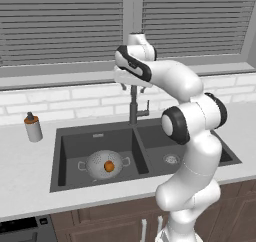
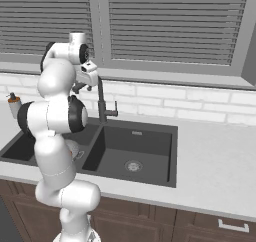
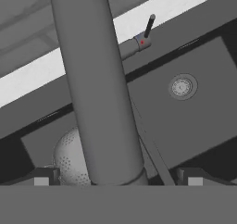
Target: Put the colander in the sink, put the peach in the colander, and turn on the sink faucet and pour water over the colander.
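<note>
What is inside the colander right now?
The peach sits inside the colander, in the sink's left basin. The colander's bottom under the peach is hidden.

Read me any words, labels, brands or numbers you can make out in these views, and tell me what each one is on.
None can be read.
Bottle on the counter left of the sink: whitish with an orange-brown top, no label visible.
Sink faucet: no lettering; the hand view shows a small red dot by its lever, a mark, not text.
Colander and peach: unmarked.
</note>
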Controlling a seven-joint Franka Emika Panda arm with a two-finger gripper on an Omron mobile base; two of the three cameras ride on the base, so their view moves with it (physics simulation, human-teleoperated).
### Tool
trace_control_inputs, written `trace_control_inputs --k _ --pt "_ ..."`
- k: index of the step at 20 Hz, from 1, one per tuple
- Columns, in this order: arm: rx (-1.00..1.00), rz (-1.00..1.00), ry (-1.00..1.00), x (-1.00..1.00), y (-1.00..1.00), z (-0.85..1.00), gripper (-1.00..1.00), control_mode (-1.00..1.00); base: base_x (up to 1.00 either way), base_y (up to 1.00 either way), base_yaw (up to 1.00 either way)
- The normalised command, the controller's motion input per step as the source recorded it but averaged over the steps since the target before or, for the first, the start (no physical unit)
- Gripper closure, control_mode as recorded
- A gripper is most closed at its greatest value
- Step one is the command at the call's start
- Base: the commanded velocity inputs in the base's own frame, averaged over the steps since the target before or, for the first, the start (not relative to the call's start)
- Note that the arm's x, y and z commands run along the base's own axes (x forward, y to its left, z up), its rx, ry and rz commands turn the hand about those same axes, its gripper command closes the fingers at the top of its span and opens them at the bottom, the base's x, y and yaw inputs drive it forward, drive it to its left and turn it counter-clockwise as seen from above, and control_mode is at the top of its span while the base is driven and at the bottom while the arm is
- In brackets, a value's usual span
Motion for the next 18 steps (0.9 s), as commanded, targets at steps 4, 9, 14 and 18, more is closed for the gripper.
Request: trace_control_inputs --k 4,9,14,18 --pt "0.0 -0.04 -0.02 0.19 0.25 -0.19 -1.0 -1.0 0.0 0.0 0.0" --pt "0.0 -0.06 -0.04 0.27 0.24 -0.21 -1.0 -1.0 0.0 0.0 0.0" --pt "0.0 -0.07 -0.07 0.22 0.2 -0.22 -1.0 -1.0 0.0 0.0 0.0" --pt "0.0 -0.08 -0.05 0.26 0.16 -0.26 -1.0 -1.0 0.0 0.0 0.0"
